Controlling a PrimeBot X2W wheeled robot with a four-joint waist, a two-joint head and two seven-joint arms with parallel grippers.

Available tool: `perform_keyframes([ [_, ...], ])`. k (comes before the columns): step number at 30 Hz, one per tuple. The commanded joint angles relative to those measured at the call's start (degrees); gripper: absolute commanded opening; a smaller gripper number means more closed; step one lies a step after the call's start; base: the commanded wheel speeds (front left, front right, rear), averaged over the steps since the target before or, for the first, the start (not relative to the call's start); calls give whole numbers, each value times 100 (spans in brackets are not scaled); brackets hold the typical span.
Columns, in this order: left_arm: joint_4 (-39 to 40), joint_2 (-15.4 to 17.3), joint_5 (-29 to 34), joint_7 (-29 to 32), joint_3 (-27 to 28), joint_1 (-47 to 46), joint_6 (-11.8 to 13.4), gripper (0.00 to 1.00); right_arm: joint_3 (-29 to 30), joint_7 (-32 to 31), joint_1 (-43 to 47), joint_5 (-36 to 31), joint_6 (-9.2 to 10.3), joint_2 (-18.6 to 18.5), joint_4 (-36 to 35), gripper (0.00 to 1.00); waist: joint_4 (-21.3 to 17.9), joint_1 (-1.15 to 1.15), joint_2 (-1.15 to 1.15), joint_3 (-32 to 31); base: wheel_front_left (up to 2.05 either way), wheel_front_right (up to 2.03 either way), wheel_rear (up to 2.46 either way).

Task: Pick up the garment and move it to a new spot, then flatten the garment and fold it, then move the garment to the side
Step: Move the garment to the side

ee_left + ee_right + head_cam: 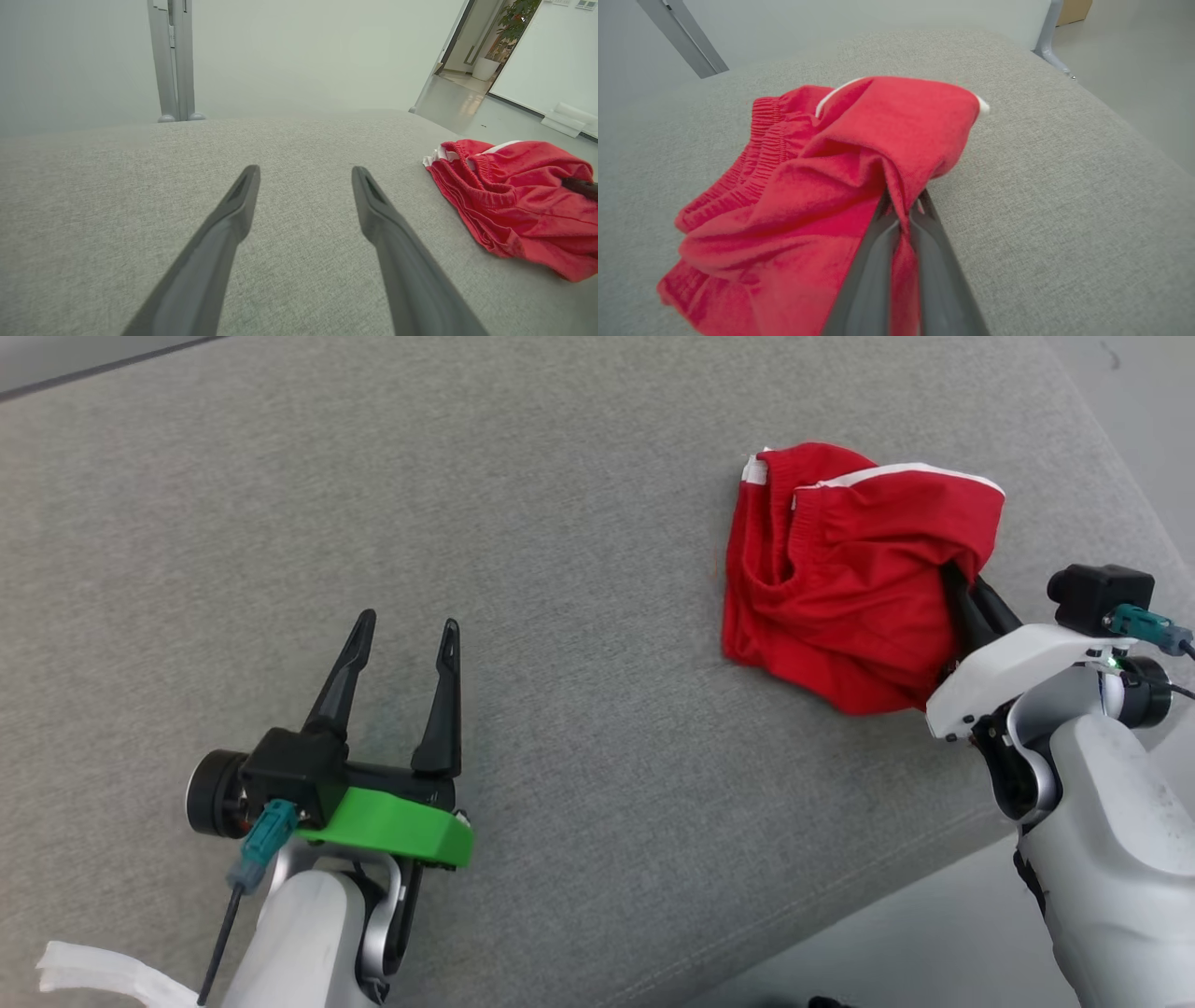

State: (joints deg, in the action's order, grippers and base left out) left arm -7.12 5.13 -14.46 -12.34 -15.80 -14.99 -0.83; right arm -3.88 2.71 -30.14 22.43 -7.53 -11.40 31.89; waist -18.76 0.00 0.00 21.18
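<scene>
The left hand (409,621) hangs spread and empty over the left part of the grey bench (597,523), well apart from the red garment (840,588). The garment lies bunched near the bench's right edge (white stripe on top). The right hand (973,602), the nearer one, is clenched on a fold at the garment's right side. No legible writing.

Soft, matt red knit cloth on the garment (840,607), gathered between the right gripper's (903,205) smooth plastic fingers (873,261). Below the left gripper (408,619), coarse matt grey woven upholstery (597,756).
</scene>
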Motion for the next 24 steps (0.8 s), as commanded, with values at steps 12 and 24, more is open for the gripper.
perform_keyframes([
  [12,428,162,58,134,10,-219,117,100,-264,422,-1423,-572,8,-557,800,0,350,0,0,683,0,0,0],
  [24,790,203,30,111,3,-250,210,100,370,571,-2697,-1114,8,-1664,2131,0,1159,0,0,1111,0,0,0],
])
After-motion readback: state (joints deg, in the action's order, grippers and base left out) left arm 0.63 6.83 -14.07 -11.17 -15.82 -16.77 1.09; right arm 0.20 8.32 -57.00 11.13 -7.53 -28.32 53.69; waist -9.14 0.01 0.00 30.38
